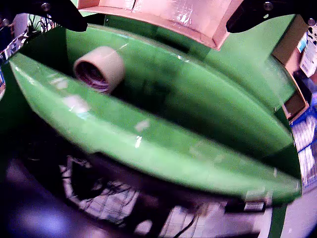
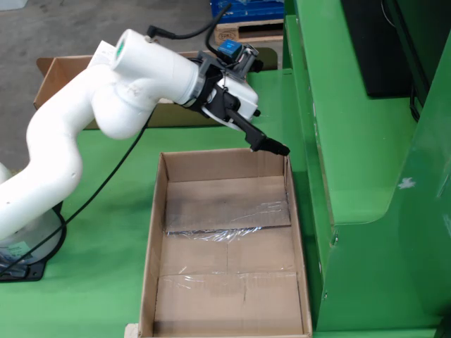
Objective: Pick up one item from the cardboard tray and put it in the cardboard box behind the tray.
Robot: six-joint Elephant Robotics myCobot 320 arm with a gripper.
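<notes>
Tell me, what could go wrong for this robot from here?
1. In the fixed view the tray looks empty. The only loose item seen is a roll in the tool's camera, apparently lying on green surface outside the cardboard, so there may be nothing to pick.
2. The roll stands on its flat end and is unlikely to roll away if nudged.
3. The open tool hangs by the tray's far corner, close to the green wall, and could bump either.

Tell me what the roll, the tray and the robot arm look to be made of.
Roll: looks like tape wound on a core, matte pale outer face, layered rings visible at its open end; exact material unclear.
Tray: brown corrugated cardboard, matte, with glossy clear tape strips across the floor.
Robot arm: smooth white shell, likely plastic, with a soft sheen; its gripper is black, material unclear.
</notes>
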